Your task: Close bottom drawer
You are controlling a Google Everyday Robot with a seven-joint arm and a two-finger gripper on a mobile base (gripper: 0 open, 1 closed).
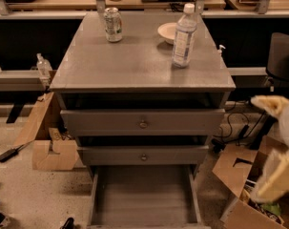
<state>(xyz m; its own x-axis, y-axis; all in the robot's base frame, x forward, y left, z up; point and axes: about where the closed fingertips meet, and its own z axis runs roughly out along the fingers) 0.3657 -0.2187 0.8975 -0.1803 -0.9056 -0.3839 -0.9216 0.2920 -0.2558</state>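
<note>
The grey cabinet [139,66] stands in the middle of the camera view. Its bottom drawer [144,197] is pulled far out toward me, and its plank floor is bare. The mid-width drawer [143,155] and the widest drawer [143,123] above it, each with a knob, stick out a little. My gripper [273,144], cream and white, hangs at the right edge of the view. It is to the right of the cabinet, a little higher than the cabinet top, and touches nothing.
A can [113,24], a water bottle [183,35] and a white bowl [170,32] stand on the cabinet top. Cardboard boxes lie on the floor at the left [51,149] and right [239,185]. Cables [239,128] trail to the right of the cabinet. A bench runs behind.
</note>
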